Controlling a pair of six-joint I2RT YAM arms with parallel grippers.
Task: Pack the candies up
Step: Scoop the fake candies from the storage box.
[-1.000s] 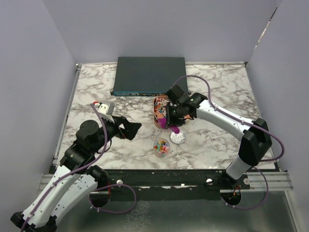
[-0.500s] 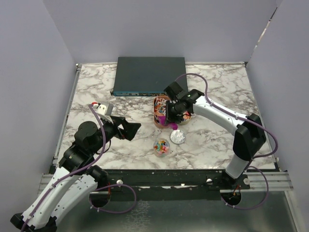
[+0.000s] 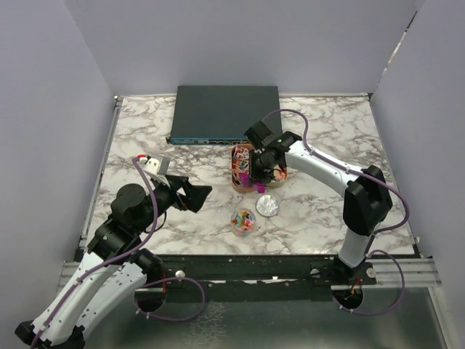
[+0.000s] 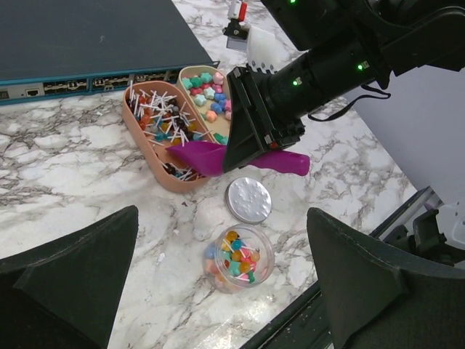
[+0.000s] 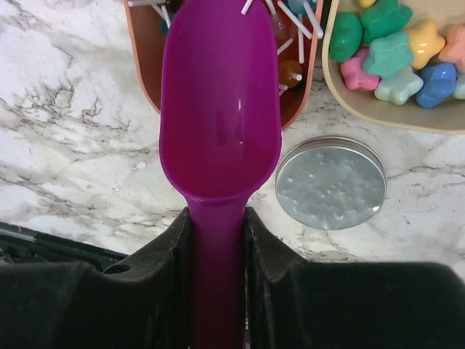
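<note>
Small round candies [image 4: 236, 254] on white sticks in mixed colours lie in an open clear jar [image 3: 243, 220] near the table's front. More of them [image 4: 156, 116] fill an orange tray [image 3: 237, 180]. My right gripper [image 5: 218, 218] is shut on the handle of a purple scoop [image 5: 220, 109]. The scoop's bowl is empty and hangs over the orange tray's [image 5: 142, 65] near end. My left gripper [image 4: 222, 218] stands open above and left of the jar [image 4: 239, 258], holding nothing.
The jar's silver lid [image 3: 268, 206] lies flat between jar and tray, also seen as lid [image 5: 330, 182]. A beige tray [image 5: 378, 120] of star-shaped sweets [image 5: 392, 54] sits beside the orange one. A dark flat box [image 3: 224, 114] lies at the back.
My right gripper has lowered the scoop a little over the near end of the orange tray. The left arm has barely shifted.
</note>
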